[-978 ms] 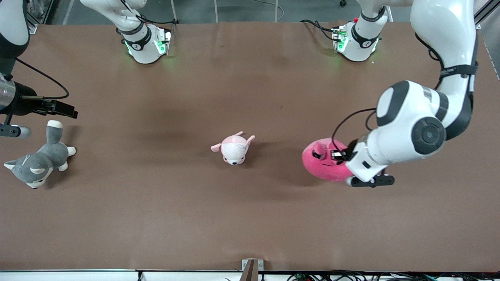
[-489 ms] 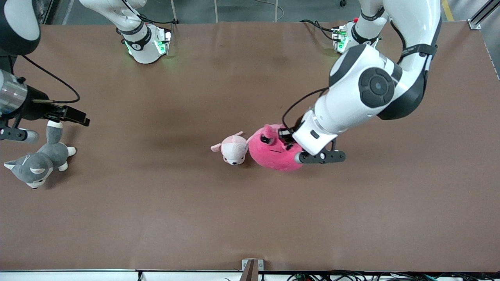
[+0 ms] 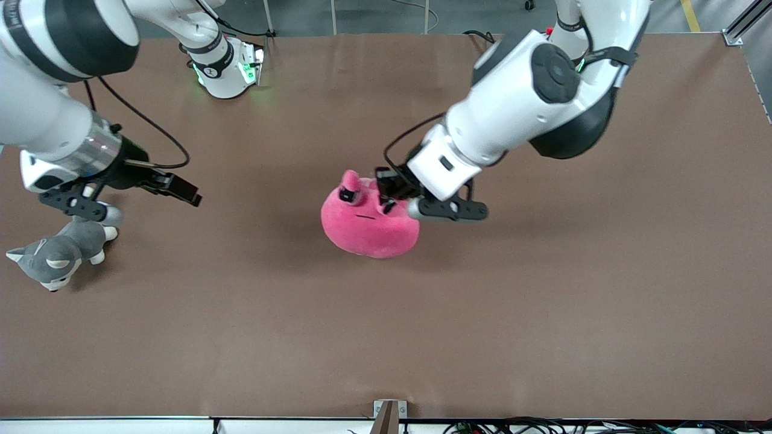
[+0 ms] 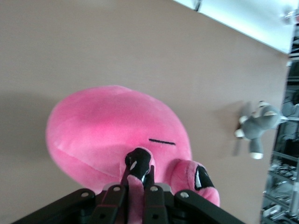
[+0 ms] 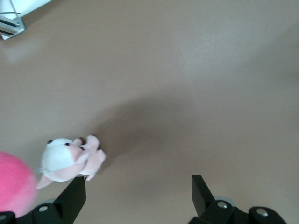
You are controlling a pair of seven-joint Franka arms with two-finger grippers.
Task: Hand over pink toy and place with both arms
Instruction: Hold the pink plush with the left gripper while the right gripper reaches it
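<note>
Left claw (image 3: 386, 196) clamped on pink toy (image 3: 368, 226), unlabelled

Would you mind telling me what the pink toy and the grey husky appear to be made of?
The pink toy, held by the left gripper, looks like soft, matte short-pile plush: its surface is fuzzy and dents where it is pinched. The grey husky, beneath the right gripper, also seems to be plush fabric, grey with white paws, probably stuffed.
</note>
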